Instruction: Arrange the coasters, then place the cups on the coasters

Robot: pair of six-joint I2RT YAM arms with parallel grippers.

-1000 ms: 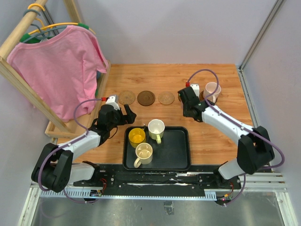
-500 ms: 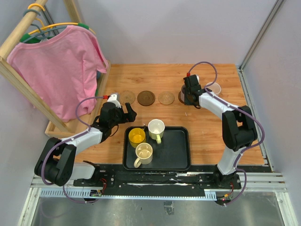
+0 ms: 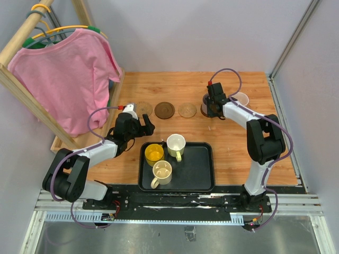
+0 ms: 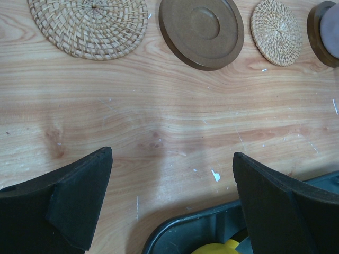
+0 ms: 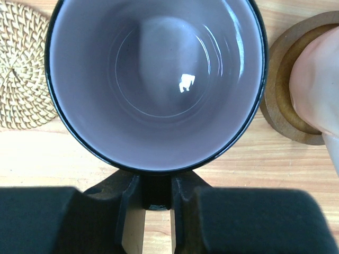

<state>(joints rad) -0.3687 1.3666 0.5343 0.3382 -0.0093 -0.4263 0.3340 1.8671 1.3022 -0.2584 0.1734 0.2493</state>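
Note:
The coasters lie in a row at the far side: tan, dark brown, tan, and a further dark brown one. My right gripper is shut on the handle of the greyish-purple cup, which is over that further coaster; whether it rests there I cannot tell. The pale pink cup stands on a dark brown coaster. The yellow cup, whitish-green cup and cream cup sit in the black tray. My left gripper is open over bare wood by the tray's far left corner.
A wooden rack with a pink shirt stands along the left. Grey walls close the far and right sides. Bare wood lies between the coaster row and the tray.
My right arm has folded in and its gripper has shifted slightly toward the far side with the purple cup. The left gripper has edged a little toward the coasters.

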